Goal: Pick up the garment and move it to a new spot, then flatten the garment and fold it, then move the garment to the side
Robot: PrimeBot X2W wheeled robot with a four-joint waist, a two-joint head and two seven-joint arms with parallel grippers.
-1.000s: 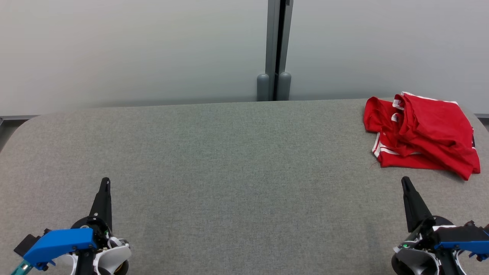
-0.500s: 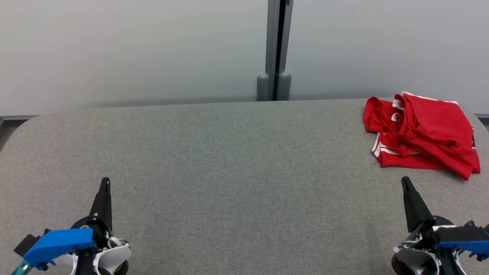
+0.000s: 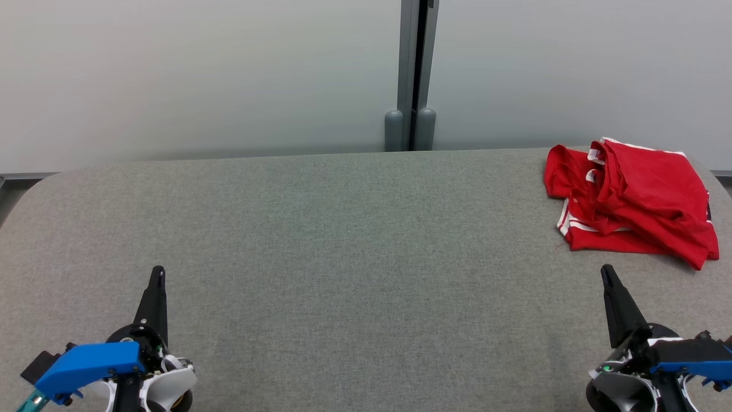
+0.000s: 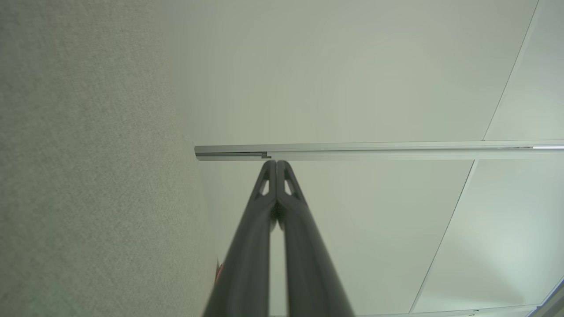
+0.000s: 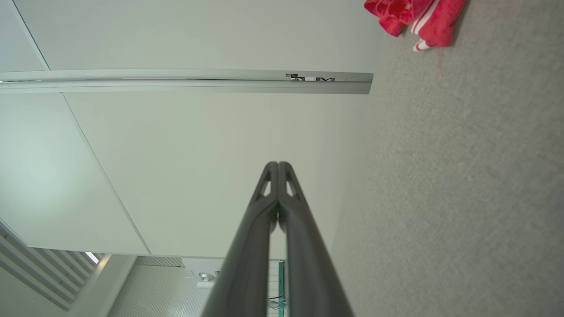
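Observation:
A crumpled red garment (image 3: 635, 203) with white stripes lies at the far right of the grey felt table (image 3: 354, 240). Part of the garment (image 5: 416, 17) shows at the top right of the right wrist view. My left gripper (image 3: 157, 272) hangs above the table at the near left, shut and holding nothing, its fingertips pressed together (image 4: 276, 164). My right gripper (image 3: 606, 270) sits at the near right, a short way in front of the garment, shut too with tips touching (image 5: 277, 165) and nothing between them.
A pale wall with a grey vertical post (image 3: 413, 74) stands right behind the table's far edge. The table's rounded corners show at far left and far right, and the garment lies close to the right edge.

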